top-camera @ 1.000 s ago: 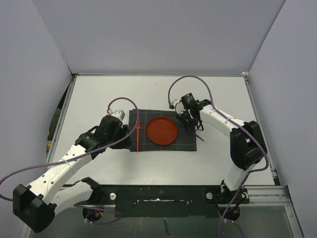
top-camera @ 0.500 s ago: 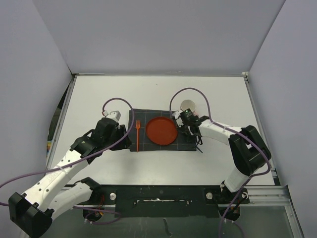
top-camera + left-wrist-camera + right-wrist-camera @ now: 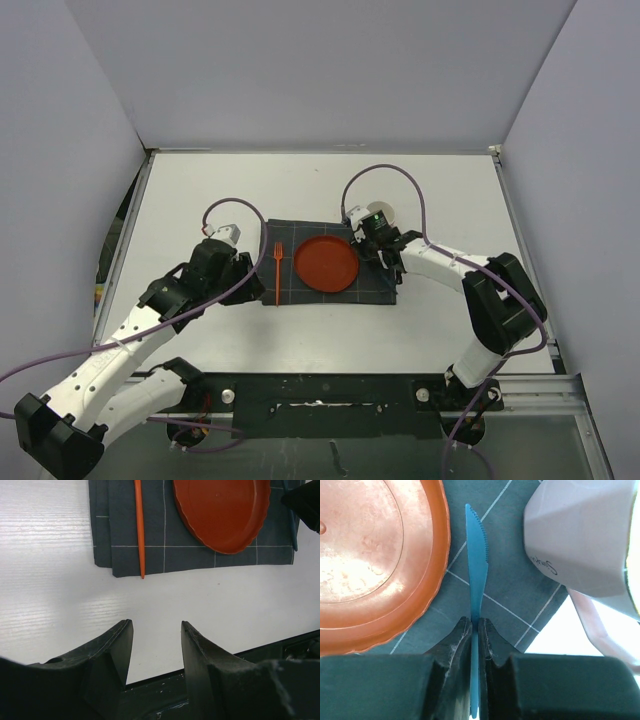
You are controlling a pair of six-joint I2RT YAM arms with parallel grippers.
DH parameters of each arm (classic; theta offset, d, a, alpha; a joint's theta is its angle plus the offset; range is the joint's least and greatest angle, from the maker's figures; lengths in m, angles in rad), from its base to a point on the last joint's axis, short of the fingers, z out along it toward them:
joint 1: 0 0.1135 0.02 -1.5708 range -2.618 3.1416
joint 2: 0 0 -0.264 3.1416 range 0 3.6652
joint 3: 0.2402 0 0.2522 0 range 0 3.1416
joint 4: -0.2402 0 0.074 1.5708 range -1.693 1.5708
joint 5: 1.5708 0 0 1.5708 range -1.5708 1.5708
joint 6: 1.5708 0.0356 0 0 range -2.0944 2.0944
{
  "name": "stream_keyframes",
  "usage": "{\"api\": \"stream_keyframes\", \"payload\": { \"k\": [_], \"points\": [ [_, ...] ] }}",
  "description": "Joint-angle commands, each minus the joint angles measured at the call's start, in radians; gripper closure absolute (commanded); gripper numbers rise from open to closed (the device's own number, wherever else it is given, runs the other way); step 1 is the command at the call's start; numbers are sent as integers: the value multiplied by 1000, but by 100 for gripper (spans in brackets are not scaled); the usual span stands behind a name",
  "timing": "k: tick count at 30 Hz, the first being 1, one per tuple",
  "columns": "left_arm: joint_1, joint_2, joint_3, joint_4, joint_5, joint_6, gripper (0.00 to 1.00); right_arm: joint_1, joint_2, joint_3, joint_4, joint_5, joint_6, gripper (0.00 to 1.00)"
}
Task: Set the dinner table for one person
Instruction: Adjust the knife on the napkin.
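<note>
On the white dinner table (image 3: 200,200) lies a dark grid mat (image 3: 310,296) with a red plate (image 3: 326,264) in its middle and an orange fork (image 3: 278,272) to the plate's left. My right gripper (image 3: 383,252) hangs low over the mat's right strip. In the right wrist view it (image 3: 475,625) is shut on the handle of a blue knife (image 3: 476,565), whose blade points ahead between the plate (image 3: 375,560) and a pale mug (image 3: 580,540). My left gripper (image 3: 156,625) is open and holds nothing, over bare table left of the mat.
The mug (image 3: 378,214) stands at the mat's back right corner, close to the right wrist. Metal rails (image 3: 127,240) run along the table's sides, and the dark base bar (image 3: 330,390) lies at the near edge. Grey walls enclose the table.
The right gripper, still holding the knife, has shifted and come down beside the plate, uncovering the mug. The left arm has barely moved and is still to the left of the mat.
</note>
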Motion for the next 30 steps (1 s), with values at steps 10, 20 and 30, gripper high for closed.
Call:
{"api": "stream_keyframes", "payload": {
  "k": [10, 20, 30],
  "points": [
    [3, -4, 20, 39, 15, 19, 55, -9, -13, 8, 61, 39, -6, 84],
    [3, -10, 14, 45, 20, 19, 50, -13, -20, 22, 51, 43, -27, 61],
    [1, -6, 8, 321, -59, 1, 2, -9, -99, 277, -118, -113, -127, 56]
  ]
}}
